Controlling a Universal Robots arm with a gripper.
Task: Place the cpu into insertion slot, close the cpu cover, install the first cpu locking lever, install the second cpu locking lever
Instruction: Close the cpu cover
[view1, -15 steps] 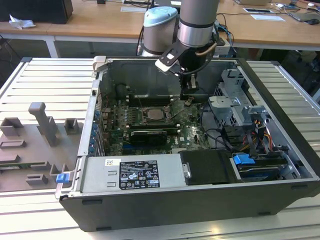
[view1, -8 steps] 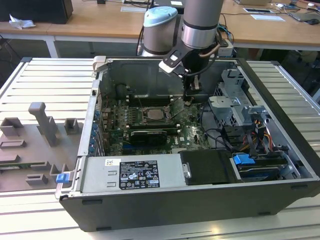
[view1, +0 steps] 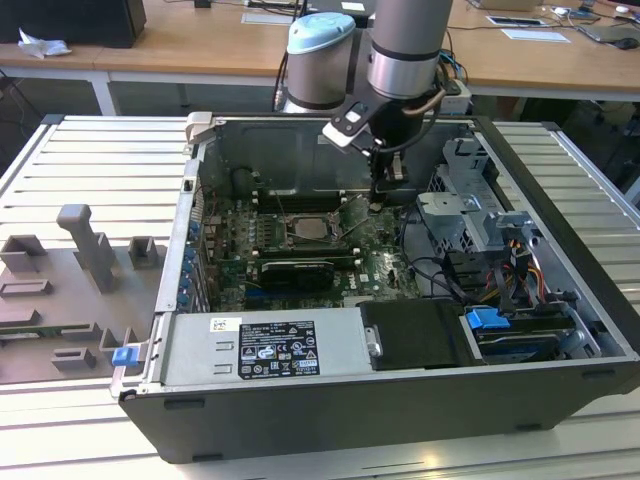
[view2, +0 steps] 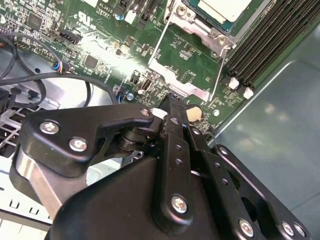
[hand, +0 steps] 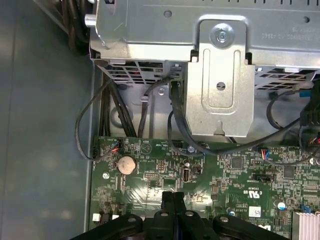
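The cpu (view2: 220, 7) lies pale and flat in the insertion slot (view2: 189, 16); in the exterior view it is a silvery square (view1: 308, 226) mid-board. The cpu cover (view2: 179, 75) stands swung open away from the slot, board showing through its cut-out centre, with thin wire levers (view2: 159, 42) along its sides. My gripper (view2: 172, 104) is shut, fingers pressed together with nothing seen between them, tips right at the cover's free edge. In the exterior view the gripper (view1: 383, 203) hangs just to the right of the slot. The first wrist view shows the shut fingers (hand: 172, 196) over the green board.
Long black memory slots (view2: 265, 40) run beside the socket, and the grey case wall (view2: 280, 130) lies beyond them. A metal drive cage (hand: 220, 75) and black cables (hand: 97, 117) stand ahead of the fingers. A coin battery (hand: 126, 164) sits nearby. Grey fixtures (view1: 90, 250) lie outside the case.
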